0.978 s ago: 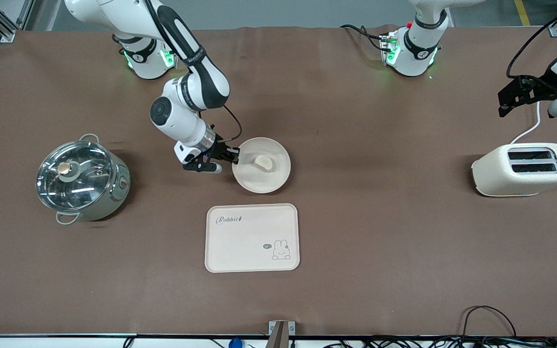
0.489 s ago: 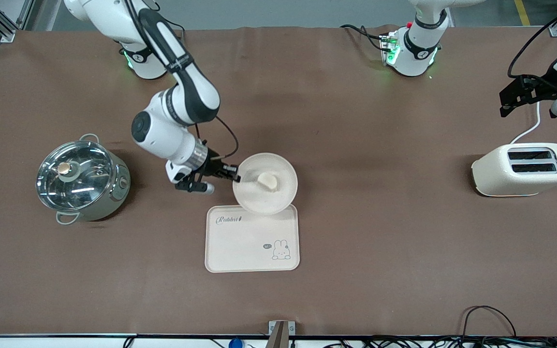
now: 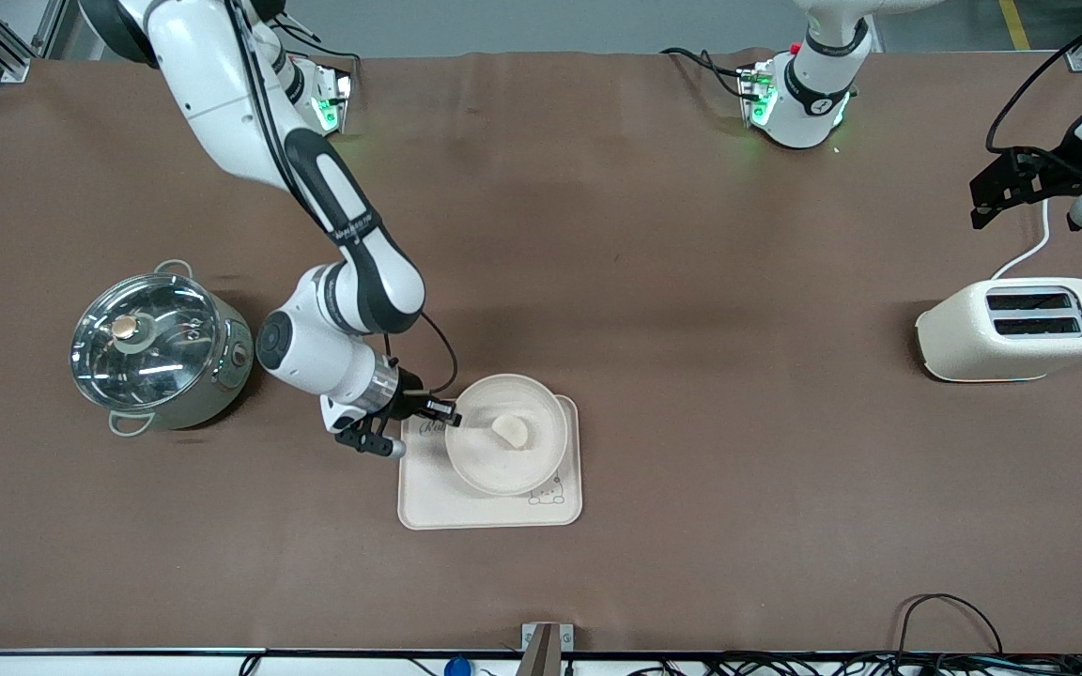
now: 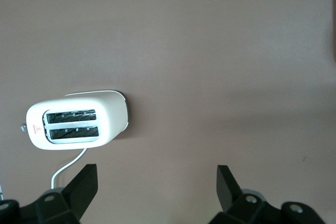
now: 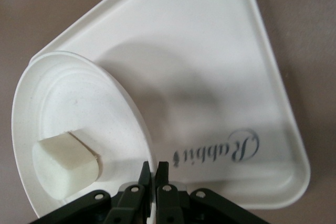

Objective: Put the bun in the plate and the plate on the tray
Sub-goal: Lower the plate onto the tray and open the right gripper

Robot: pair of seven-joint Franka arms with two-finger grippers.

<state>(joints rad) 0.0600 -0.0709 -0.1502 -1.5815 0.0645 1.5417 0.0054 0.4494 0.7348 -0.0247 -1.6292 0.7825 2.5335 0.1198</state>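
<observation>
My right gripper (image 3: 452, 415) is shut on the rim of the round cream plate (image 3: 541, 455) and holds it just over the cream rectangular tray (image 3: 428, 502). The pale bun (image 3: 510, 430) lies in the plate. In the right wrist view the thin plate rim (image 5: 137, 114) is pinched between my right gripper's (image 5: 154, 167) closed jaws, with the bun (image 5: 65, 162) in the plate and the tray's "Rabbit" script (image 5: 223, 150) beneath. My left gripper (image 3: 982, 202) waits open in the air above the toaster end of the table; its own view (image 4: 155, 182) shows it empty.
A lidded steel pot (image 3: 158, 345) stands at the right arm's end of the table. A cream toaster (image 3: 1016, 328) with a white cord stands at the left arm's end, also in the left wrist view (image 4: 77, 119). Brown table cover (image 3: 691, 282) all around.
My right gripper has carried the plate with the bun from the table, toward the front camera, to over the tray. The left arm has not moved.
</observation>
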